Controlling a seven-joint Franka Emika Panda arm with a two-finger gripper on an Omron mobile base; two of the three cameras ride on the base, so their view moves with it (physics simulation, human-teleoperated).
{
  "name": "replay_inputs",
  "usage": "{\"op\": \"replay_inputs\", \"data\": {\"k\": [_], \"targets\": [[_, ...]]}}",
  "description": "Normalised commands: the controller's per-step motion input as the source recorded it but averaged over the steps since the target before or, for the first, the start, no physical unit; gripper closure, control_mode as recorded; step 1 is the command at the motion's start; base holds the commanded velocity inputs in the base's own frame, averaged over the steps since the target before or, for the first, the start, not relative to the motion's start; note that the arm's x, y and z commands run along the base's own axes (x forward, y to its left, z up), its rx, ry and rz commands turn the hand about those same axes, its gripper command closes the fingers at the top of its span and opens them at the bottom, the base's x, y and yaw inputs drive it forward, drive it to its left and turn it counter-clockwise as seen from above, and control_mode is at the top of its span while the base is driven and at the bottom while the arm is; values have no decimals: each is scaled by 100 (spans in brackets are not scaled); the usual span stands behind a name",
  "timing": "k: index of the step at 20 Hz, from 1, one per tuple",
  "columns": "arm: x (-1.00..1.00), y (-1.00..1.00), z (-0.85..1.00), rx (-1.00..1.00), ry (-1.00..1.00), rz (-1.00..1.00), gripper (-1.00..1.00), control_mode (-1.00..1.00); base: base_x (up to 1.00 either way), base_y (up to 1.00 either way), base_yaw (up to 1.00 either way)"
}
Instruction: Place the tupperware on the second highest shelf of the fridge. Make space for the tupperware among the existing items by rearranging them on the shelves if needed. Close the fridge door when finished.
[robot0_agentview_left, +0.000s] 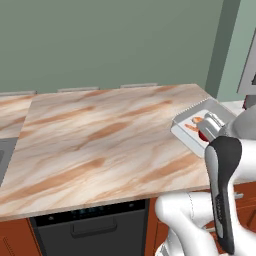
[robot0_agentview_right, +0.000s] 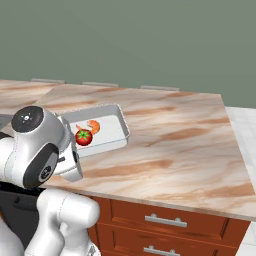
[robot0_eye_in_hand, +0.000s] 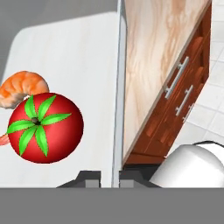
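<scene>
While the end effector (robot0_eye_in_hand: 109, 176) clamps its rim, the pale shallow tupperware (robot0_agentview_right: 111, 131) holds a red tomato (robot0_eye_in_hand: 45, 128) and an orange piece (robot0_eye_in_hand: 21, 87).

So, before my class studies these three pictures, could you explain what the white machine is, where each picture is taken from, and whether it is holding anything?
The white machine is a robot arm on a base. Two pictures come from cameras behind the arm, to its left and right, looking over a marbled counter. The third comes from a camera on the hand. Held above the counter is the tupperware, a shallow pale tray with a tomato and an orange piece inside. In the hand view the gripper is shut on the tray's near wall, one finger on either side.
</scene>
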Motion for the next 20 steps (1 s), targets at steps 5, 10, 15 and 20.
{"op": "replay_inputs", "data": {"k": [5, 10, 15, 20], "targets": [[30, 16, 0, 0, -4, 0, 100, -100, 0, 0, 0], [23, 15, 0, 0, 0, 0, 100, -100, 0, 0, 0], [13, 13, -1, 0, 0, 0, 100, -100, 0, 0, 0], [1, 16, -2, 0, -1, 0, 100, -100, 0, 0, 0]]}}
